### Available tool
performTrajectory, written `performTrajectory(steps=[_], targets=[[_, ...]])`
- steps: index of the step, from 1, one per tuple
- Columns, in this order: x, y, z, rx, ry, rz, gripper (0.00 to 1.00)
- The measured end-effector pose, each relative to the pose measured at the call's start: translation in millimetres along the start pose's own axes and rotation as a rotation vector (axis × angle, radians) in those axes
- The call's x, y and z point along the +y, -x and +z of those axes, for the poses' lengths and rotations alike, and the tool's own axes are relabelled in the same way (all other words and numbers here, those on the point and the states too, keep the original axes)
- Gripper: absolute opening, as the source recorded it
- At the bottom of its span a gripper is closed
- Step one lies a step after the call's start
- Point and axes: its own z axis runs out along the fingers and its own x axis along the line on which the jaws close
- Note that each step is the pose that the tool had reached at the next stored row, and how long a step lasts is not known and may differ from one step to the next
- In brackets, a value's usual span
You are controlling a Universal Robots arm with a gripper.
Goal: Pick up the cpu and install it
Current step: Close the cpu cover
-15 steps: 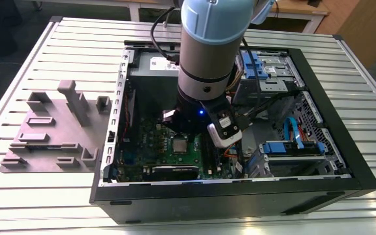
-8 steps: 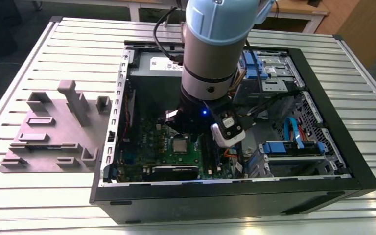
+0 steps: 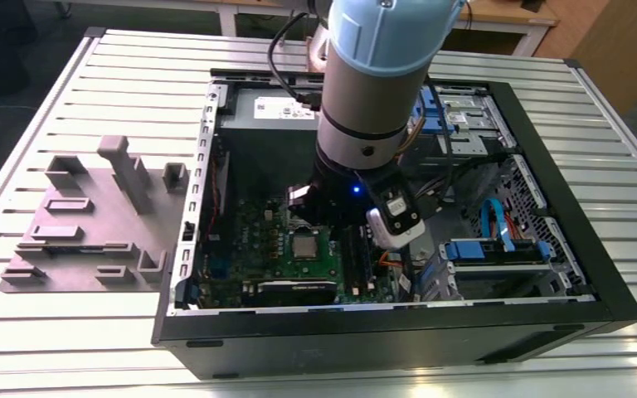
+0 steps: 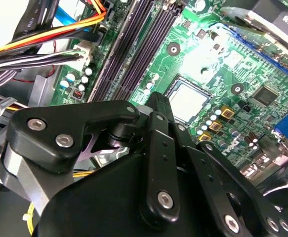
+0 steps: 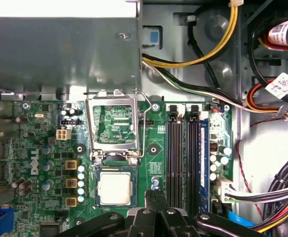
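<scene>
The cpu (image 5: 115, 189) is a small silver-grey square lying flat in the socket on the green motherboard (image 5: 45, 163). It also shows as the cpu (image 4: 188, 98) and, from outside, as the cpu (image 3: 302, 246) in the open computer case. The hinged metal socket frame (image 5: 113, 123) is swung open and lies back beyond it, with its wire lever (image 5: 143, 123) raised alongside. My gripper (image 5: 156, 194) hovers just beside the chip, on the side of the memory slots. Its black fingertips (image 4: 158, 101) are pressed together with nothing between them.
Long black memory slots (image 5: 183, 153) run beside the socket. Bundled coloured cables (image 5: 262, 192) crowd the case's side, and a grey metal power supply box lies beyond the socket. In the exterior view a grey fixture block (image 3: 86, 215) rests on the slatted table (image 3: 130, 66), left of the case.
</scene>
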Motion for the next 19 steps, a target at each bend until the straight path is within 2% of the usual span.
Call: performTrajectory(steps=[9, 14, 19], targets=[[0.6, 0.1, -0.3, 0.0, 0.0, 0.0, 0.1], [0.6, -1.1, -0.4, -0.0039, -0.0001, 0.0, 0.1], [0.6, -1.1, -0.4, -0.0041, 0.0003, 0.0, 0.1]])
